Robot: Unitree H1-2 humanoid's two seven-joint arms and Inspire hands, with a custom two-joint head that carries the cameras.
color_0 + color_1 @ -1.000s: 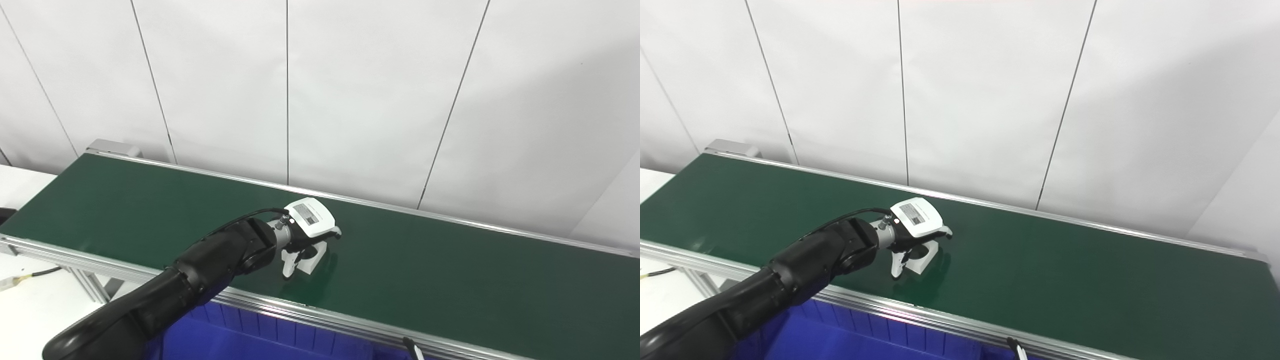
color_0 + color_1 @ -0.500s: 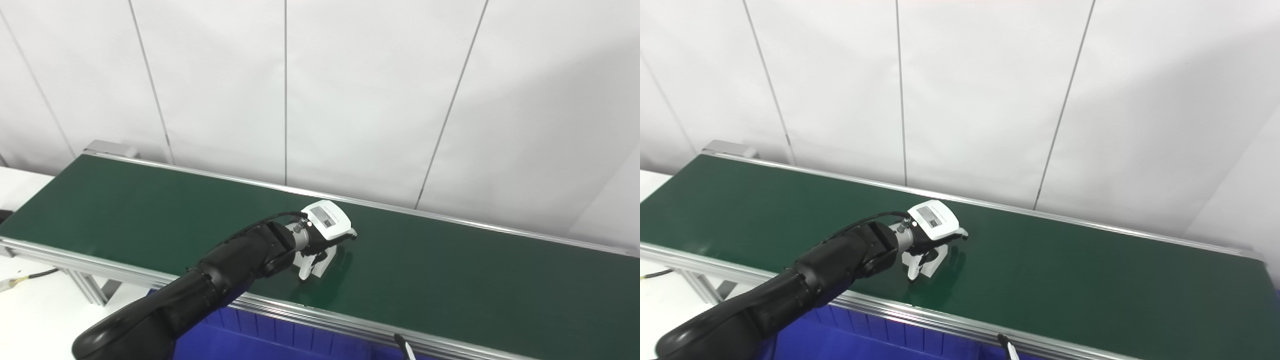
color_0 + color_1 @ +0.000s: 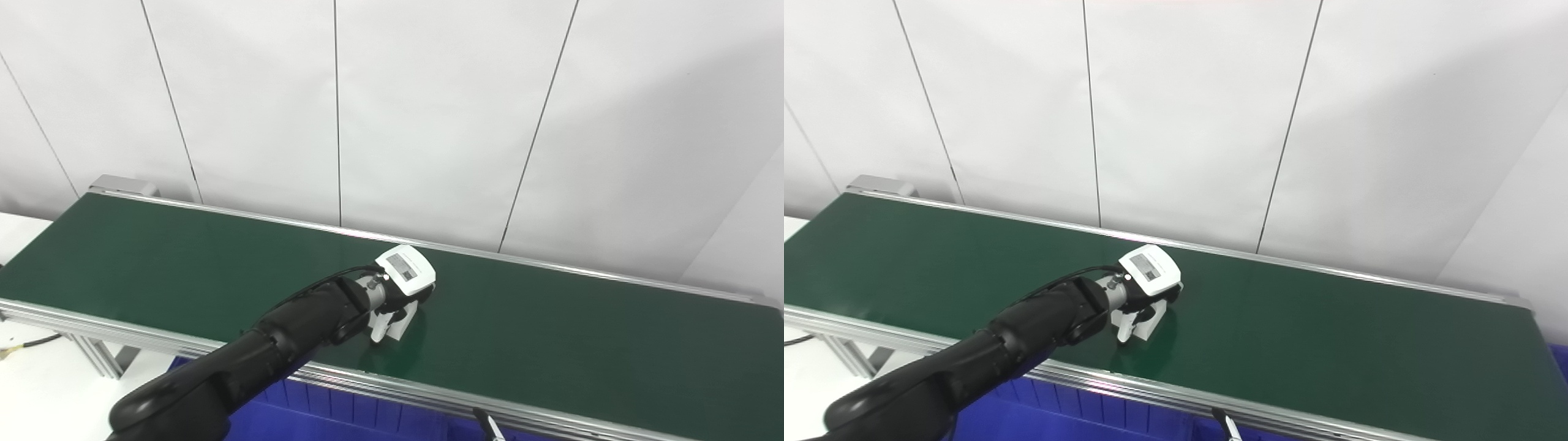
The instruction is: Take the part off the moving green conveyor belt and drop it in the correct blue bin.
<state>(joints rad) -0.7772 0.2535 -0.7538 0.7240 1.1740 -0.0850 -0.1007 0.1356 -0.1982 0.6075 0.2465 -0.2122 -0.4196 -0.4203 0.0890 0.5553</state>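
A small white part (image 3: pixel 398 321) stands on the green conveyor belt (image 3: pixel 582 343), near its front rail. My left hand (image 3: pixel 401 288), black with a white labelled back plate, sits on top of the part. Its fingers are curled down around the part, and the thumb (image 3: pixel 378 331) is against the part's near left side. The part still rests on the belt. In the right eye view the hand (image 3: pixel 1148 285) covers the top of the part (image 3: pixel 1145 321). My right hand is out of sight but for a fingertip at the bottom edge.
A blue bin (image 3: pixel 343 413) lies below the belt's front rail (image 3: pixel 429 398). A sliver of another blue bin (image 3: pixel 1559 361) shows past the belt's right end. A thin black and white fingertip (image 3: pixel 490 429) pokes up at the bottom edge. White wall panels stand behind.
The left hand has travelled right along the belt with the part. Its outstretched finger has curled in around the part. The camera has also shifted a little.
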